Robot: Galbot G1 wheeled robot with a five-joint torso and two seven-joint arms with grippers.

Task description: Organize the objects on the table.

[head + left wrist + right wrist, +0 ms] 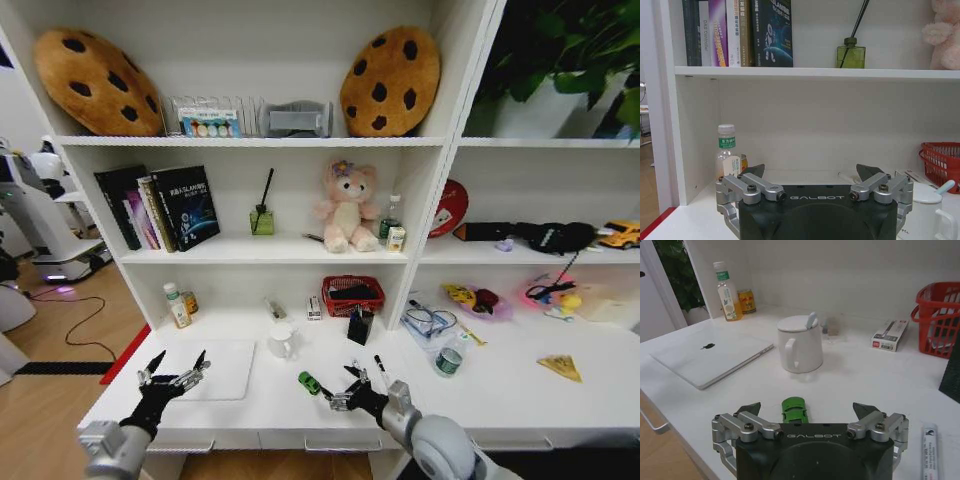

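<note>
A tiny green toy car (310,382) (794,410) lies near the front edge of the white table (500,400). My right gripper (347,388) (807,410) is open, low over the table just right of the car, which lies between the fingertips' line in the right wrist view. A silver laptop (225,365) (710,355) lies closed at the left; my left gripper (175,370) (810,172) hovers open over its near corner, holding nothing. White pens (380,365) lie right of the car, and a small clear bottle with a green cap (448,360) stands farther right.
A white mug (283,340) (800,345) with a spoon stands behind the car. A drink bottle (177,305) (727,155) and a can (746,301) stand at the back left. A red basket (352,295), a black holder (360,325) and shelving line the back.
</note>
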